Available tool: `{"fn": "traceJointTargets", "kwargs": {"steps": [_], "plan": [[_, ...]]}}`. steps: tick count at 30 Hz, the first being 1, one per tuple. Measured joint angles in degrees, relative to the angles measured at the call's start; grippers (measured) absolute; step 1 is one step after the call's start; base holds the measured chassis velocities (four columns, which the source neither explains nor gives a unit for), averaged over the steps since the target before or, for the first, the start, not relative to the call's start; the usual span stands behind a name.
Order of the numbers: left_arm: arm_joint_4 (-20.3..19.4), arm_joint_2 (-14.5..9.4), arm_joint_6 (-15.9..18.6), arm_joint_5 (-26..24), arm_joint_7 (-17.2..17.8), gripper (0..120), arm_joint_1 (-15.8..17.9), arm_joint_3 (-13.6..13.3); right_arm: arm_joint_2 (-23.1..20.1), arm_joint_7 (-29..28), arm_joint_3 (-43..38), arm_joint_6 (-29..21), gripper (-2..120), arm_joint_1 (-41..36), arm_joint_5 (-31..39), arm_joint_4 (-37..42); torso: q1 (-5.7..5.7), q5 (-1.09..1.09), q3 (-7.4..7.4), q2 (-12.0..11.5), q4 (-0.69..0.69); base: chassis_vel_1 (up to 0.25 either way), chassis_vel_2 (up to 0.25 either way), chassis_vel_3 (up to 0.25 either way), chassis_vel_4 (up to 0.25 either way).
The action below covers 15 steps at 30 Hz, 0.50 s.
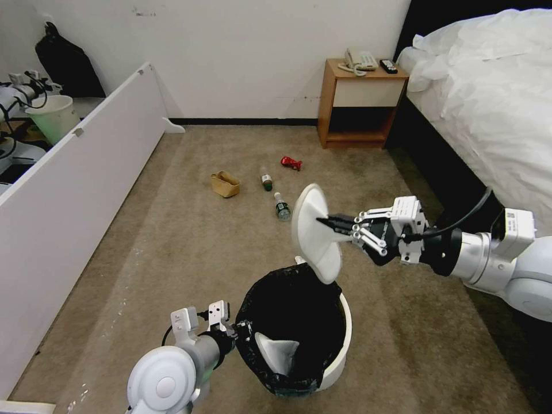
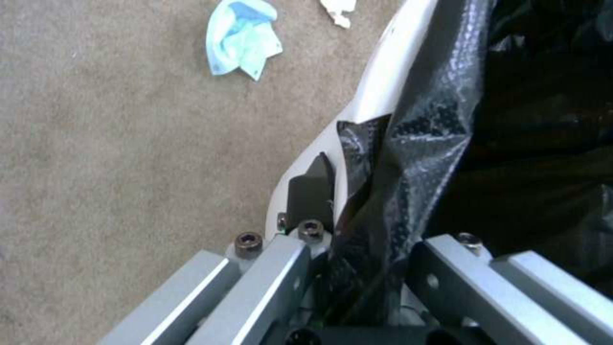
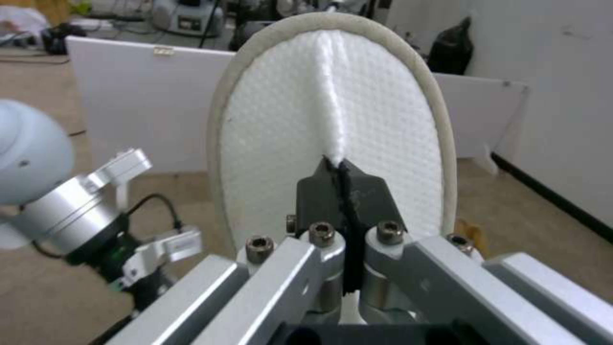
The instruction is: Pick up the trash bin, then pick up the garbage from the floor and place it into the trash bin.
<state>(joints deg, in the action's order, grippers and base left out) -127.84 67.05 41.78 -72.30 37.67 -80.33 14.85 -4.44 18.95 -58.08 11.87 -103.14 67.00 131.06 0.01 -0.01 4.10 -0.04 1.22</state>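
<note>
Left gripper (image 1: 244,329) jaws clamp the black-lined round white plastic trash bin (image 1: 344,339) rim; right gripper (image 1: 325,221) jaws pinch a white fabric slipper (image 1: 310,230) above it, awaiting release.

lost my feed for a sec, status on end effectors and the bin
Left end effector clamped on trash bin rim. Right end effector pinching white slipper above the bin. Second slipper already inside. Nothing in the way.

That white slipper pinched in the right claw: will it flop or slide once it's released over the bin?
The thin white quilted slipper looks light and soft; it creases where the right claw pinches it, so it will probably flop. It hangs above the black-lined white trash bin, which is held by the left claw, so it should drop in.
</note>
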Motion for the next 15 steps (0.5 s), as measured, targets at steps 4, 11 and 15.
{"fn": "traceJointTargets", "kwargs": {"steps": [4,11,15], "plan": [[-0.07,-0.63,0.05,-0.91,0.17,2,0.87,-0.58,-0.69,1.43,0.07,-0.24,0,-0.19,-0.03,0.23,0.0,0.0,0.0,0.0,0.0,0.0,0.0,0.0,0.0],[0.28,-0.96,0.32,-1.11,0.17,2,1.93,-2.92,-1.39,2.91,0.19,-0.55,0,-0.81,-0.02,0.81,0.0,0.0,0.0,0.0,0.0,0.0,0.0,0.0,0.0],[0.42,-0.54,0.36,-1.48,0.3,2,2.99,-4.03,-1.84,3.32,0.2,-0.59,0,-1.06,-0.02,1.0,0.0,0.0,0.0,0.0,0.0,0.0,0.0,0.0,0.0]]}}
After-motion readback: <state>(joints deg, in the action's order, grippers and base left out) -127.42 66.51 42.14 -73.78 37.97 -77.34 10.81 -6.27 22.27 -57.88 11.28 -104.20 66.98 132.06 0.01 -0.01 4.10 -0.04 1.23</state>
